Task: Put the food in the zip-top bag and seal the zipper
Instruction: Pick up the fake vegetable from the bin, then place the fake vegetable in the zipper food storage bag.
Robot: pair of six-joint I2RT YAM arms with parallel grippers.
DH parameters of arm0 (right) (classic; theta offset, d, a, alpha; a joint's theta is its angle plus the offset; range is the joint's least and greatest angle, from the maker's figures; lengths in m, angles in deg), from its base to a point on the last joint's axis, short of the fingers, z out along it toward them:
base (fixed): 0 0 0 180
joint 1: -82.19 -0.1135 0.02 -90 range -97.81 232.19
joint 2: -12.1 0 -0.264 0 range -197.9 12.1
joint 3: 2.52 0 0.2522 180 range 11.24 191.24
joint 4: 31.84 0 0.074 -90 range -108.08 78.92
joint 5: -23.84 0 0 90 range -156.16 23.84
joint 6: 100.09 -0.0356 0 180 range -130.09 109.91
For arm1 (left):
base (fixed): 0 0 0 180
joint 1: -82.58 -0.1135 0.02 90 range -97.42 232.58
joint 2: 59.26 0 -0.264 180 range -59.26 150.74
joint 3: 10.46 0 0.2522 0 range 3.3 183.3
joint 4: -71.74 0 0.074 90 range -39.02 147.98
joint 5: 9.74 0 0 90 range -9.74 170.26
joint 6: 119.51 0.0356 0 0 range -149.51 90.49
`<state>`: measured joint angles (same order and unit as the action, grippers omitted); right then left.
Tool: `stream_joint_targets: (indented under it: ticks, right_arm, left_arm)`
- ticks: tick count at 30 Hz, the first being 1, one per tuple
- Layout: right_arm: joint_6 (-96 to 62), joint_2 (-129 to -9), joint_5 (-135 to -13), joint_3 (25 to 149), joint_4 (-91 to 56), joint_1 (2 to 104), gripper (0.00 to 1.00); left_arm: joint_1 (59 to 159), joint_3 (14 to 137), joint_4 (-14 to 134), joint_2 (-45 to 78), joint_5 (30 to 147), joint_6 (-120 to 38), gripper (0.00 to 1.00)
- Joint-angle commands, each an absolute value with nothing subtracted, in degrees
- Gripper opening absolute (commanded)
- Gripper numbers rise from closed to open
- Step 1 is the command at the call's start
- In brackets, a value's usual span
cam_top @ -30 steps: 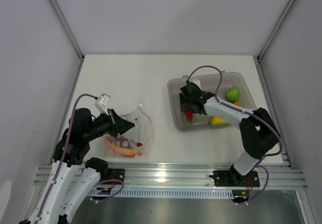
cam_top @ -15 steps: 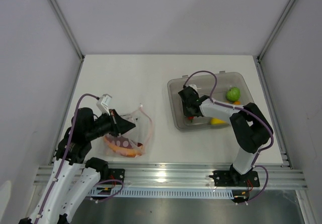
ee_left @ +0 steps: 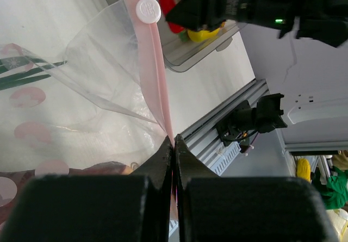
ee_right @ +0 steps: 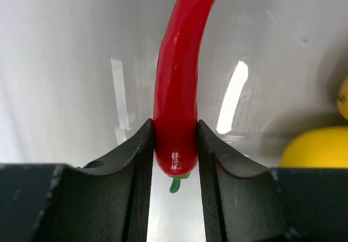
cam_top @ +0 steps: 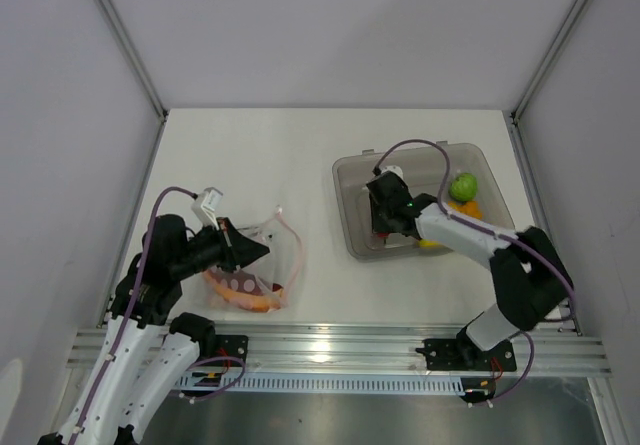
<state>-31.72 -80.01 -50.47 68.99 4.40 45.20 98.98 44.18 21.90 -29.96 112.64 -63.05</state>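
In the grey bin [cam_top: 350, 193], right pincer [ee_right: 174, 132] clamps the red chili [ee_right: 179, 62], yellow fruit [ee_right: 315, 147] seemingly just beside.

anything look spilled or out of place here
Nothing stands out. The right gripper is shut on the chili inside the bin, the left gripper pinches the bag by its zipper, and no food seems loose on the table.

Pinching a red chili [ee_right: 176, 79] near its green stem end between two black fingers [ee_right: 136, 160], over a glossy grey bin floor [ee_right: 70, 62], with a yellow fruit [ee_right: 314, 147] at right.
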Motion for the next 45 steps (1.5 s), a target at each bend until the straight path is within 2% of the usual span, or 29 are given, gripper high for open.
stream_joint_targets:
  ticks: [1,6,7,12,19,25,31,45]
  right_arm:
    - [-32.9,-65.8,-55.9,68.9,6.2,45.4,0.00]
    - [-31.0,-52.5,-79.8,69.9,10.2,45.4,0.00]
    - [-31.3,-51.5,-88.0,69.8,10.4,45.3,0.00]
    - [-38.9,-47.5,-105.9,64.8,3.5,38.9,0.00]
    - [-49.4,-50.0,-110.0,62.7,-8.7,24.6,0.00]
    - [-55.4,-53.2,-109.8,63.6,-17.2,17.6,0.00]
    - [-57.5,-57.0,-104.8,64.0,-14.2,17.6,0.00]
    - [-66.7,-60.0,-100.6,65.3,-18.2,20.0,0.00]
  left_arm:
    - [99.3,44.1,23.7,-30.6,114.0,-63.6,0.00]
    - [99.3,43.8,24.0,-30.7,114.4,-63.8,0.01]
    - [99.3,43.7,24.2,-30.8,114.5,-63.8,0.00]
    - [99.3,43.1,24.7,-31.3,114.6,-64.2,0.01]
    - [99.3,43.3,23.8,-32.3,114.9,-64.3,0.01]
    - [99.3,43.9,22.4,-33.2,115.1,-64.4,0.01]
    - [99.3,46.4,20.3,-34.5,115.3,-64.1,0.01]
    - [99.3,48.1,20.0,-36.1,117.3,-66.3,0.01]
